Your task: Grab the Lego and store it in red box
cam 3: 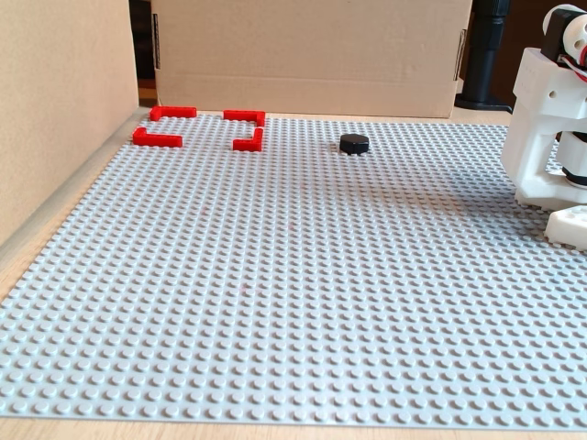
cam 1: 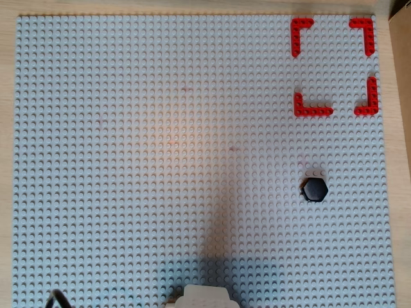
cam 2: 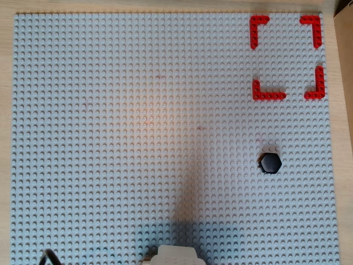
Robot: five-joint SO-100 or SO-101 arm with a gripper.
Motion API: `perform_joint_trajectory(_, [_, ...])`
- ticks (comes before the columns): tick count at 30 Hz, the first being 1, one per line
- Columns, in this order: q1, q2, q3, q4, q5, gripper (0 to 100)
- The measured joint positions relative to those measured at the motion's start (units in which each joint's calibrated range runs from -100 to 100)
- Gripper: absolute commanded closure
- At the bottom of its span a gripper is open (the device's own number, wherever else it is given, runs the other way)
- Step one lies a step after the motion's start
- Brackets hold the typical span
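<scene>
At the right edge of the fixed view only the arm's white base (cam 3: pixel 550 119) showed; the gripper lay out of frame, so its grasp could not be told. Clear studded baseplate (cam 3: pixel 293 302) separated it from the Lego (cam 3: pixel 354 143), which sat outside the red box (cam 3: pixel 200 127), near it. Cardboard walls (cam 3: pixel 312 55) stood behind.

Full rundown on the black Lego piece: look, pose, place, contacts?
The Lego is a small black hexagonal piece with a flat, smooth top, low like a puck in the fixed view, and looks like plastic. It lies flat on the grey studded baseplate, right of centre in both overhead views, outside the red box and well apart from it. Only the baseplate touches it; no pincer shows near it.
</scene>
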Motion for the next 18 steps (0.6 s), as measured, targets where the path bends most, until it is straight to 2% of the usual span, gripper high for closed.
perform_joint_trajectory(5, [0.0, 0.0, 0.2, -1.8, 0.0, 88])
perform_joint_trajectory(12, [0.0, 8.5, -0.7, -3.5, 0.8, 88])
perform_joint_trajectory(18, [0.0, 19.9, -9.8, -1.2, 0.9, 88])
